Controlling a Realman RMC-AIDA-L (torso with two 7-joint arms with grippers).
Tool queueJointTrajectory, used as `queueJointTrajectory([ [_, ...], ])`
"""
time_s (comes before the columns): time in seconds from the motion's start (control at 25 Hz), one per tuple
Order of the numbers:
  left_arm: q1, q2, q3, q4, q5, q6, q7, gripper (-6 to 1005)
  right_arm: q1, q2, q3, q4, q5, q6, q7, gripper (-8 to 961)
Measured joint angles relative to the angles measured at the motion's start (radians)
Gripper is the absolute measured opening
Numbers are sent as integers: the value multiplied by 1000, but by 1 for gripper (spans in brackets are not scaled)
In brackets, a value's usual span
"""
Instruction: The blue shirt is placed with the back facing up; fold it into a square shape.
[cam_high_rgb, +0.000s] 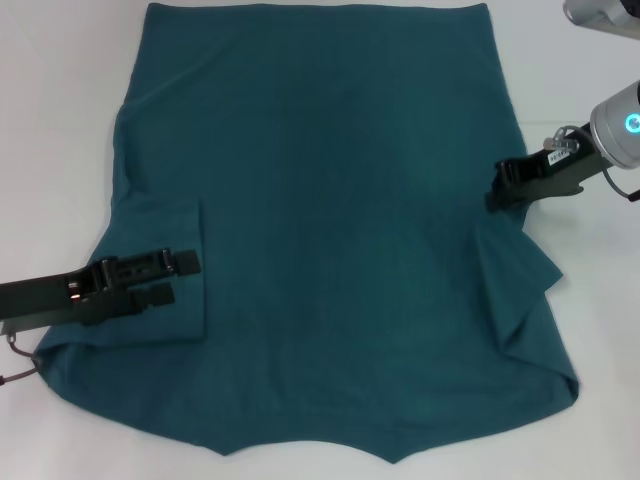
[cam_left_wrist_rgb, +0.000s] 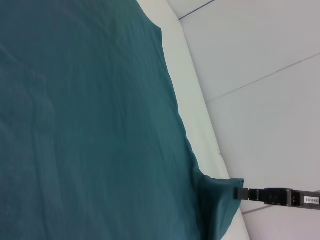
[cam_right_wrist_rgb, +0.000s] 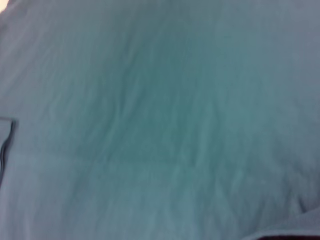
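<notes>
Lying spread across the white bench (cam_high_rgb: 60, 100), the blue shirt (cam_high_rgb: 330, 230) shows its plain back, hem toward the far edge and collar dip at the near edge. Both sleeves are turned in over the body: the one on the robot's left forms a flat rectangular flap, and the one on the right lies in loose diagonal folds.

Reaching in from the left, the left gripper (cam_high_rgb: 178, 278) sits over the folded sleeve flap, its two dark fingers (cam_high_rgb: 185, 263) spread apart and pointing toward the shirt's middle, with nothing pinched between them.

At the shirt's right edge, just above the folded sleeve, the right gripper (cam_high_rgb: 500, 185) meets the cloth. In the left wrist view the right gripper (cam_left_wrist_rgb: 239, 193) appears far off, with a small peak of fabric drawn up at its tip, so it seems pressed together on the shirt's edge.

The right wrist view is filled with teal fabric (cam_right_wrist_rgb: 160, 115), gently creased, with a sleeve hem visible at one side.
</notes>
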Motion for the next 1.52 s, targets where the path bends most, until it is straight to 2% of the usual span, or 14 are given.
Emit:
queueJointTrajectory([
  [0.48, 2, 0, 0, 0, 0, -1, 1, 903, 2, 0, 32, 16, 2, 18, 3, 16],
  [0.68, 3, 0, 0, 0, 0, 0, 1, 902, -3, -4, 32, 17, 61, 17, -22, 21],
  [0.84, 6, 0, -4, 0, 0, 0, 2, 901, -29, -15, 35, 26, 224, 18, -87, 181],
  [0.92, 7, 0, -11, 0, 0, 0, 2, 901, -58, -28, 41, 39, 370, 2, -171, 243],
  [0.96, 10, 1, -15, 0, 0, 0, 2, 900, -58, -28, 41, 39, 370, 2, -171, 265],
  [1.08, 16, 6, -30, 6, 6, 2, -15, 900, -80, -50, 40, 33, 411, -33, -202, 331],
  [1.32, 64, 27, -41, 117, 82, 59, -166, 898, -142, -125, 47, 15, 406, -159, -182, 463],
  [1.44, 96, 28, -79, 221, 152, 84, -245, 898, -181, -141, 61, -25, 408, -193, -173, 659],
  [1.52, 107, 29, -126, 250, 190, 65, -279, 897, -204, -145, 76, -45, 409, -207, -171, 659],
])
